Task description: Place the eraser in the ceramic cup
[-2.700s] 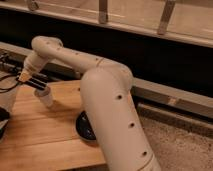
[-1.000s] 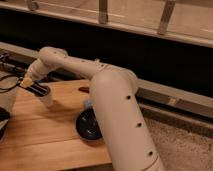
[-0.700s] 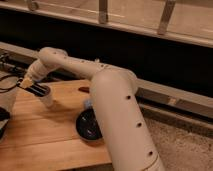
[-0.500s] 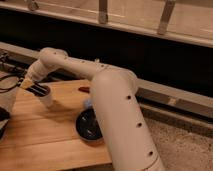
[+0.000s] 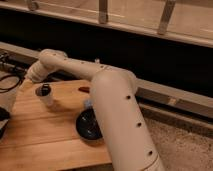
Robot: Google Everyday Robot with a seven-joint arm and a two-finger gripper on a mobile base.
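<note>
Gripper (image 5: 30, 76) at left of frame, just above and left of the ceramic cup (image 5: 47, 98); jaw state cannot be told. Eraser (image 5: 43, 90) sits dark across the cup's mouth. Cup stands upright on wooden table (image 5: 45, 135). Dark bowl (image 5: 88, 126) at centre, small red thing (image 5: 83, 89) behind.

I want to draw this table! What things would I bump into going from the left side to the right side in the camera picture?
Cable loop → gripper, just above the cup → ceramic cup with the eraser at its mouth → small red thing → dark bowl → the robot's big white arm.
</note>
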